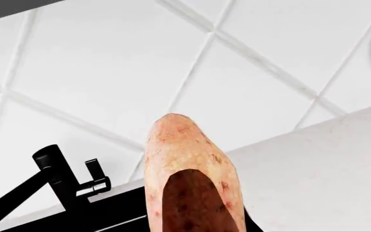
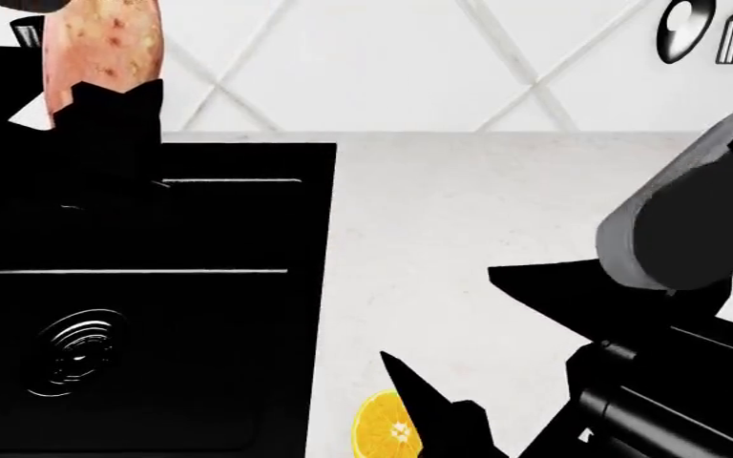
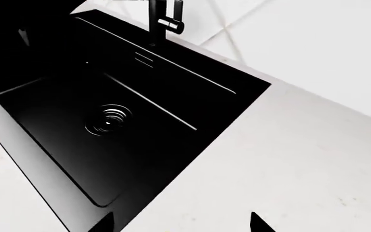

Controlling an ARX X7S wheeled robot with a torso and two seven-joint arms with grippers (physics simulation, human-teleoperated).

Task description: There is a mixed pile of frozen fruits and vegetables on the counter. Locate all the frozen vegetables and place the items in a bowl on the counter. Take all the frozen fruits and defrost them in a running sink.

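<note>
Progress is small: in left wrist view my left gripper [image 1: 195,212] is clamped on the sweet potato [image 1: 189,159] above the sink's back edge, in head view the citrus [image 2: 386,429] lies on the counter [image 2: 469,219] beside the sink [image 2: 137,315], in right wrist view my right gripper [image 3: 179,222] hangs with tips apart, empty, the basin looks dry, no bowl shows, and I read no writing.

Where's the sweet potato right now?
The sweet potato is held up in the left gripper, at the head view's top left, above the sink's back edge near the tap.
</note>
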